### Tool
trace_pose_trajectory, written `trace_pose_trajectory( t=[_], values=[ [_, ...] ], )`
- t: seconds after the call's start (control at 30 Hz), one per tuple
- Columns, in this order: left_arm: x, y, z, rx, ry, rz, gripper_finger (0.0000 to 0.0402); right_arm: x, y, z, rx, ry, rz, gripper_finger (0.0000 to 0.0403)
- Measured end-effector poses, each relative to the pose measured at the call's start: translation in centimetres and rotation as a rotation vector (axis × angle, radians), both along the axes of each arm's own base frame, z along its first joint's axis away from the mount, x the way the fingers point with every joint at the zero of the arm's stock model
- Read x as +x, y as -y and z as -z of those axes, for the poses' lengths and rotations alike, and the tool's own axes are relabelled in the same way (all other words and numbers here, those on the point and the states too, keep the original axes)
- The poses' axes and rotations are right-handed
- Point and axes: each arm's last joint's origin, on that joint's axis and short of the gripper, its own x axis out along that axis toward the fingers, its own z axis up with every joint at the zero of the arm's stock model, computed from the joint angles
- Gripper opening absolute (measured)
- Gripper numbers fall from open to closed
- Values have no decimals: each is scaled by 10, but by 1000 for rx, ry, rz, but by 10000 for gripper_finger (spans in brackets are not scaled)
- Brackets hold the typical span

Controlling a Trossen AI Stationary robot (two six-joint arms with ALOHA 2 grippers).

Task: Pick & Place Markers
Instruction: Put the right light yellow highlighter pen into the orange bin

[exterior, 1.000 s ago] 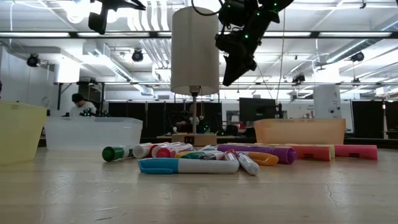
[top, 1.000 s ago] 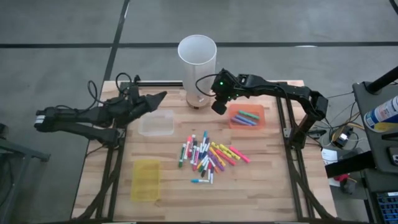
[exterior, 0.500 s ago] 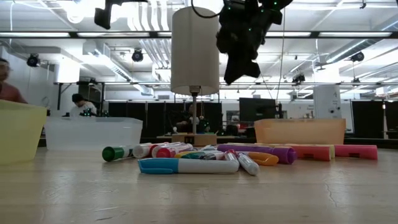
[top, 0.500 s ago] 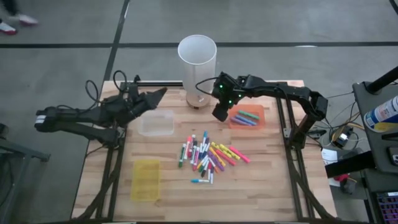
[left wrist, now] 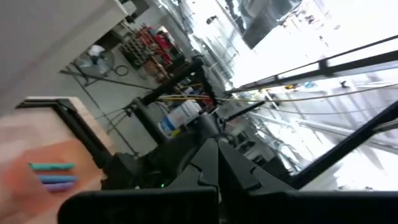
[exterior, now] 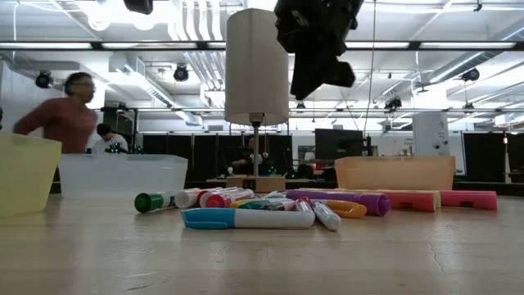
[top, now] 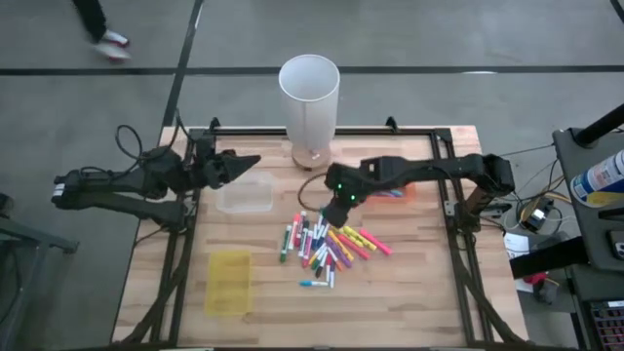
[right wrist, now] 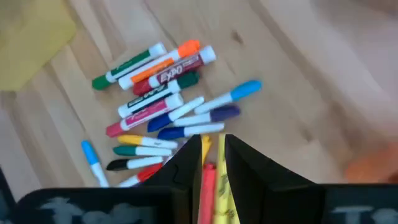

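Right gripper (top: 340,205) — fingers (right wrist: 186,163) a narrow gap apart, nothing held, hanging above the markers (top: 328,245) heaped mid-table. A few more markers lie in the orange tray (top: 407,191). Left gripper (top: 249,159) closed, empty, above the clear tray (top: 244,194).

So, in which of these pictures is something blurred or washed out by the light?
Left wrist view: bright glare fills the far side, and the tray edge with markers is smeared. Right wrist view: the markers are fairly sharp, the orange tray only a blur. Low view: the walking person is blurred, the ceiling lights glare. High view: evenly lit.
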Motion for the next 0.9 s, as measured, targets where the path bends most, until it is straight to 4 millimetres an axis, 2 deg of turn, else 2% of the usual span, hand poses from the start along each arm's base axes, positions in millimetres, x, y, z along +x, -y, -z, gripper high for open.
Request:
trace_pose_trajectory(
  t=[0.2, 0.43, 0.57, 0.9],
  values=[
    [-6, 4, -5, -56, 58, 161, 0, -7, -18, 6, 57, -80, 129, 111],
    [-7, 8, -5, -78, 59, 290, 0, -9, -24, 15, 77, -107, 162, 173],
    [-7, 8, -5, -78, 59, 291, 0, -13, -30, 25, 35, -132, 129, 173],
    [-7, 8, -5, -75, 59, 299, 0, -34, -48, 67, 15, -276, 78, 142]
  ],
)
